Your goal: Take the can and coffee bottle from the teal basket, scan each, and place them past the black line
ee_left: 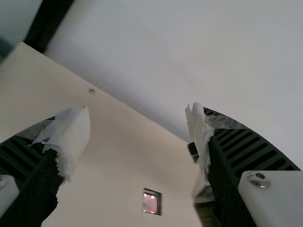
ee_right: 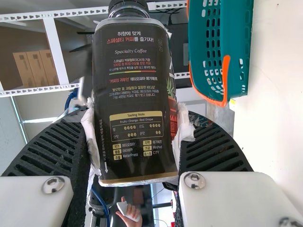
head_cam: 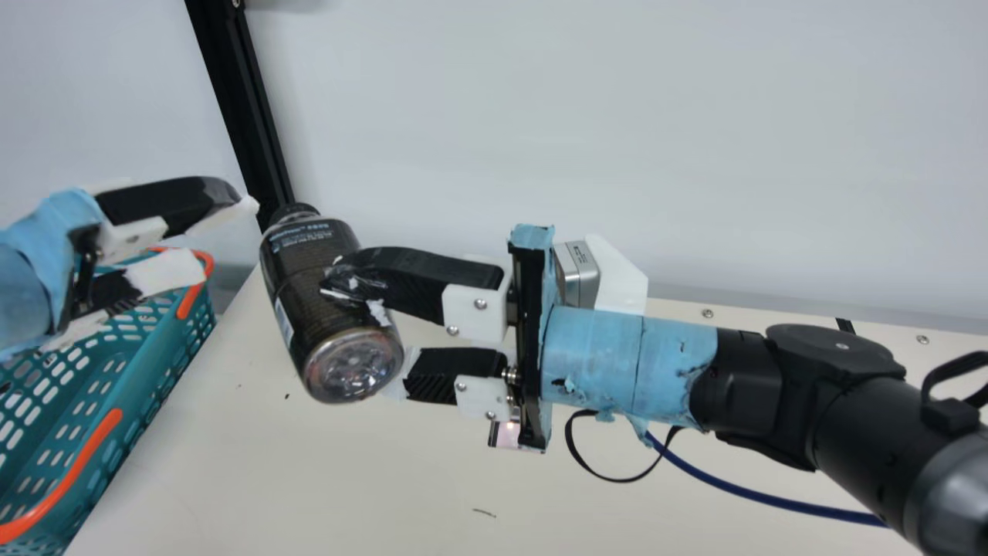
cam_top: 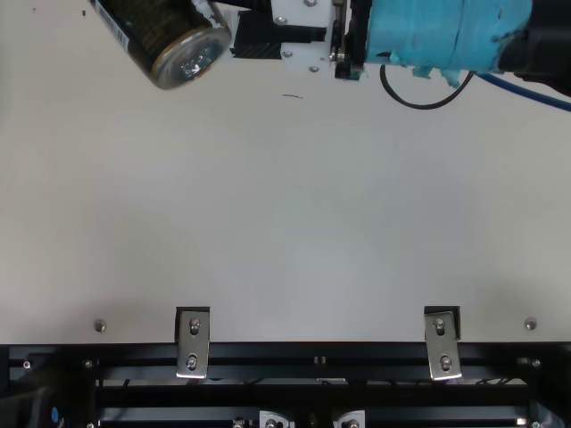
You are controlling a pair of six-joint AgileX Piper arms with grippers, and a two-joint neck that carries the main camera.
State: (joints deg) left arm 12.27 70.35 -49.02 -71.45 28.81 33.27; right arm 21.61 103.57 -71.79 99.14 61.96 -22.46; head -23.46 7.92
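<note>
While holding the coffee bottle (head_cam: pixel 301 293) in the right gripper (head_cam: pixel 370 333), tilted above the counter (head_cam: pixel 324 471), to the right of the teal basket (head_cam: pixel 143 378), with left gripper (head_cam: pixel 224 238) open near that basket.

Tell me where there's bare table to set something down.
The widest bare stretch of table lies between the raised right arm and the black rail. Another lies right of the teal basket. Crowded: around the coffee bottle and blue cable.

The main view looks from the neck past the teal basket (head_cam: pixel 154 371) to the wall (head_cam: pixel 617 116); the top view, steeply down, shares its dark scratch (head_cam: pixel 484 512) on the table (head_cam: pixel 270 479); left wrist view faces away from the basket; right wrist view faces towards it, close behind the coffee bottle (ee_right: pixel 135 94).
</note>
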